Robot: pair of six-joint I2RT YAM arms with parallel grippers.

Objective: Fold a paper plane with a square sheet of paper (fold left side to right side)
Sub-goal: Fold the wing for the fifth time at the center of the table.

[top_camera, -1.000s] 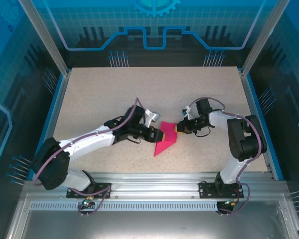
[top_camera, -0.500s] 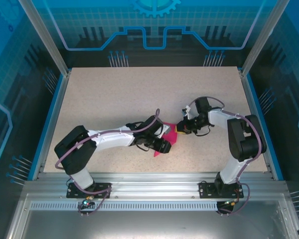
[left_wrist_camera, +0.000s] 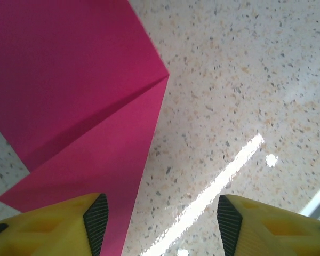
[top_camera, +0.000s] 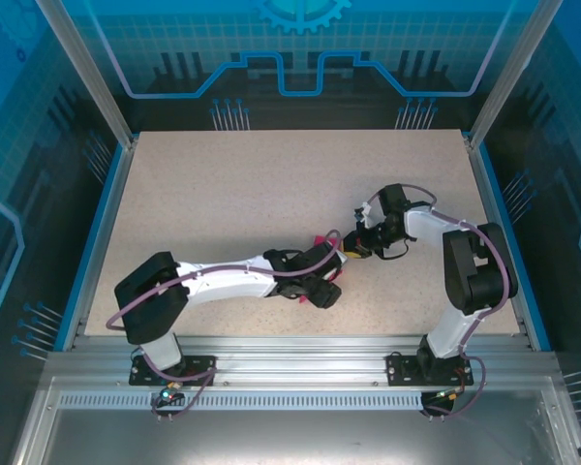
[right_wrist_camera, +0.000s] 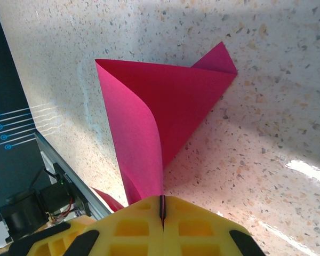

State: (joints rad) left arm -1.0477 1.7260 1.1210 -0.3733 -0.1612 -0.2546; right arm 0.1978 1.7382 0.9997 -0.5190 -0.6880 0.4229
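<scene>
right claw: pinched shut on thin magenta-pink folded paper sheet (flap curling just ahead)
left claw: jaws apart, gripping nothing
risk: pulling may skew the crease

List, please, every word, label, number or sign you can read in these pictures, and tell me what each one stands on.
None: no readable text in any view.
The pink paper is plain and unmarked.
The blue enclosure panels carry only a gear emblem and circuit-like lines, with no letters or digits.
</scene>
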